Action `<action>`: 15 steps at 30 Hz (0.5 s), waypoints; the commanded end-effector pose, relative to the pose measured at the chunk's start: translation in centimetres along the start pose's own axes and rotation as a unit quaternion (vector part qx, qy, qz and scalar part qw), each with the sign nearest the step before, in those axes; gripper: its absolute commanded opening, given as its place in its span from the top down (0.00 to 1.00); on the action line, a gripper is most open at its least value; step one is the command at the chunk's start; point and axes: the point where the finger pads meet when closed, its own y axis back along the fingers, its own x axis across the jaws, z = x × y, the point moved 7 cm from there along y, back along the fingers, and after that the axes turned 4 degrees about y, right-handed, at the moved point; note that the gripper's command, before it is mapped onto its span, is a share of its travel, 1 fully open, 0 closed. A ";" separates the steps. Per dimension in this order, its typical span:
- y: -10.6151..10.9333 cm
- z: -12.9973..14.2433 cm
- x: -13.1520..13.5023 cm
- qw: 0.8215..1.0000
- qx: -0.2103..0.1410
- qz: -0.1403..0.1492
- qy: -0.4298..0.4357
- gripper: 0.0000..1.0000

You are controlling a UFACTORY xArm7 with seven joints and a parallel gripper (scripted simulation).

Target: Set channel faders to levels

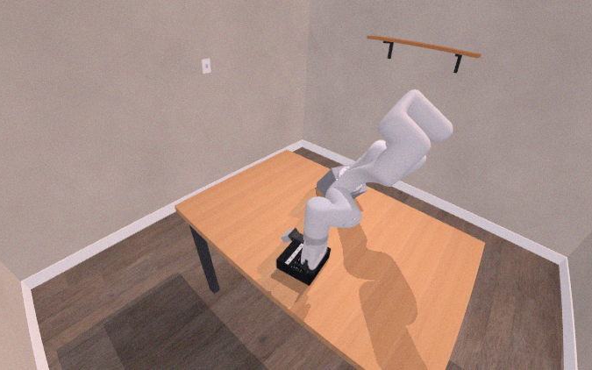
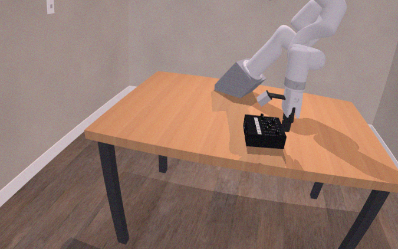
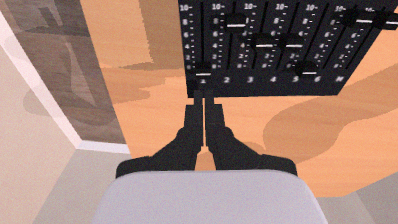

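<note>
The black lighting desk (image 1: 294,273) (image 2: 265,141) (image 3: 280,89) stands upright on the table (image 2: 169,108), near its front edge. A white tape strip (image 2: 257,126) (image 1: 294,254) runs along the desk's top; I cannot read its writing. My gripper (image 3: 203,102) (image 2: 286,127) (image 1: 307,266) is shut with nothing between the fingers. Its tips point at the bottom end of the channel 1 slot, right by the channel 1 fader cap (image 3: 203,70), which sits near 0. The channel 2 cap (image 3: 236,22) stands high. The channel 3 cap (image 3: 263,42) and the channel 4 cap (image 3: 294,44) stand near mid scale. The channel 5 cap (image 3: 307,69) is low.
The arm's grey base (image 2: 235,82) sits on the table behind the desk. The table's edge (image 3: 95,145) runs left of the gripper, with floor below. A wooden shelf (image 1: 422,46) hangs on the far wall.
</note>
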 end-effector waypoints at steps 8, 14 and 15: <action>0.0 -0.1 -0.1 1.000 0.001 -0.002 0.000 1.00; -0.3 -0.1 -0.1 1.000 0.001 -0.002 0.000 1.00; -0.4 -0.1 -0.1 1.000 0.001 -0.002 0.000 1.00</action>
